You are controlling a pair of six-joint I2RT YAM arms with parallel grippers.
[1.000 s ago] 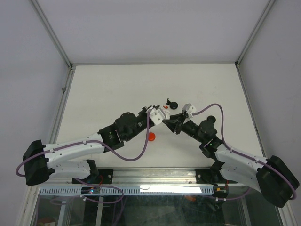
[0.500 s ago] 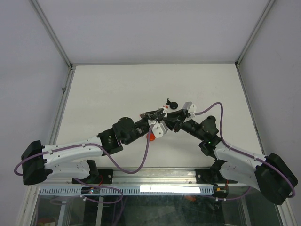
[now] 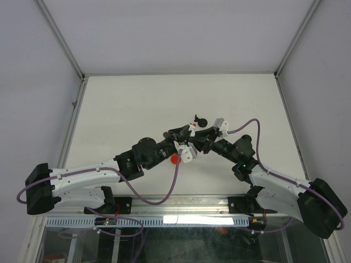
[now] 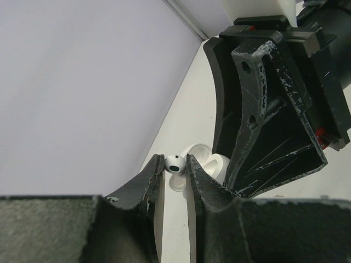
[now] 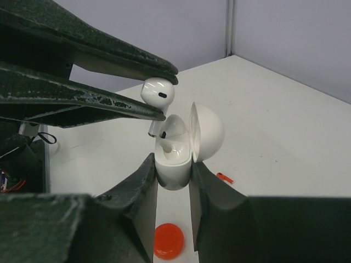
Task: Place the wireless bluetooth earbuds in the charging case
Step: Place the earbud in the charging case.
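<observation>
My right gripper [image 5: 173,164] is shut on the white charging case [image 5: 174,161] and holds it upright above the table, lid [image 5: 207,131] swung open to the right. My left gripper [image 4: 175,159] is shut on a white earbud [image 4: 175,163]. In the right wrist view that earbud [image 5: 158,92] hangs just above the case's open mouth, its stem pointing down at the left slot. A white bud shape seems to sit in the case. In the top view both grippers, left [image 3: 185,135] and right [image 3: 196,143], meet at the table's middle.
A red puck [image 3: 174,159] lies on the table under the grippers and shows in the right wrist view [image 5: 169,241]. A tiny red earbud [image 5: 224,177] lies right of the case. A black puck with a bud [image 3: 201,121] sits just beyond.
My left gripper has turned a little, holding the white earbud up to the case held by my right gripper. The right arm has shifted slightly left.
</observation>
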